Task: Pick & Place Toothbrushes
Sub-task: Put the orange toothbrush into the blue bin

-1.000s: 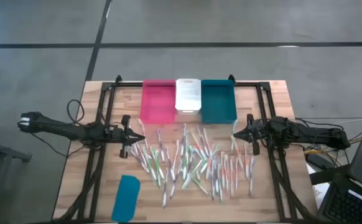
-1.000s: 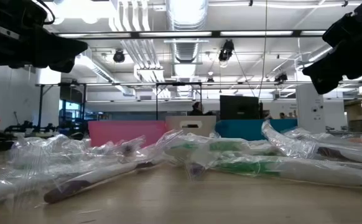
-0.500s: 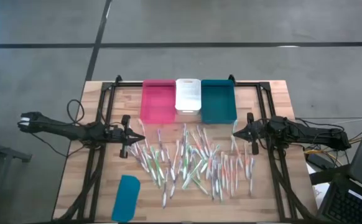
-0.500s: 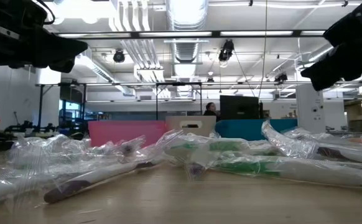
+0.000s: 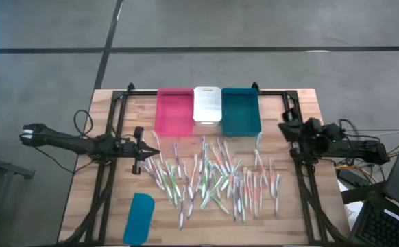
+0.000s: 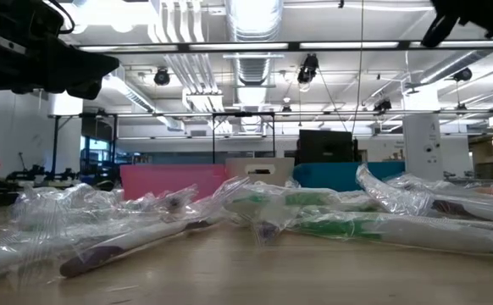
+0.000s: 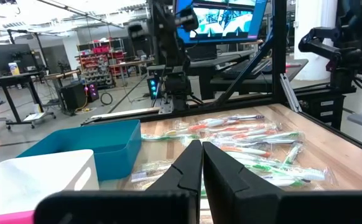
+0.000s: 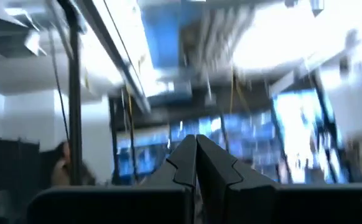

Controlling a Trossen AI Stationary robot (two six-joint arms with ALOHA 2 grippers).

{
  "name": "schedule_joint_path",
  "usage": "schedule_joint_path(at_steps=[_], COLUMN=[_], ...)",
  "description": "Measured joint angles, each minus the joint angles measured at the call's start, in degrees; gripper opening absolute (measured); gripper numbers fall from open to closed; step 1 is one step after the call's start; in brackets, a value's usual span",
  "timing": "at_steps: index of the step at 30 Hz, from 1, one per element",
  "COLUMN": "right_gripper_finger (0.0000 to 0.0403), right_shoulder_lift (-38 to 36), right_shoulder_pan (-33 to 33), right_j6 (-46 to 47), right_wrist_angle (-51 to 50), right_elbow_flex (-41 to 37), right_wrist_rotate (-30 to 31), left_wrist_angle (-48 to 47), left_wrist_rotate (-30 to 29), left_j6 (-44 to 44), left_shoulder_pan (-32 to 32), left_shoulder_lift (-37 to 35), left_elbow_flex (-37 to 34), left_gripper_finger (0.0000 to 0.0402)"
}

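The toothbrushes lie in a loose heap on the wooden table, each in a clear wrapper, with whitish handles and green, pink or orange accents; they also show in the low view and the left wrist view. My left gripper hovers shut at the heap's left edge, fingers level and pointing across the table. My right gripper is shut, raised near the table's right side and tipped up toward the ceiling; only a dark part of it shows in the low view.
Three bins stand side by side at the far edge: pink, white, teal. A flat teal lid lies at the near left. Black frame rails run along both table sides.
My right gripper has drawn back from the heap toward the table's right and far edge, risen, and tipped upward; in the low view it has climbed almost out of the picture. The toothbrushes have stayed where they were.
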Motion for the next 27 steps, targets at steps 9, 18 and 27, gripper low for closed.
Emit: schedule_joint_path(at_steps=[9, 18, 27], right_gripper_finger=[0.0008, 0.0008, 0.0008], right_shoulder_lift=[14.9, 35.8, 49.5], right_shoulder_pan=[0.0, 0.0, 4.1], right_j6=[-6.7, -3.6, 20.9], right_wrist_angle=[-4.3, -21.9, -72.1], right_elbow_flex=[9.6, 26.5, 49.3], right_wrist_rotate=[0.2, 6.5, 16.6], left_wrist_angle=[0.0, 0.0, 0.0], left_wrist_rotate=[0.0, 0.0, 0.0], left_j6=[0.0, 0.0, 0.0], left_shoulder_pan=[0.0, 0.0, 0.0], left_shoulder_lift=[0.0, 0.0, 0.0], left_elbow_flex=[0.0, 0.0, 0.0], left_gripper_finger=[0.0018, 0.0018, 0.0018])
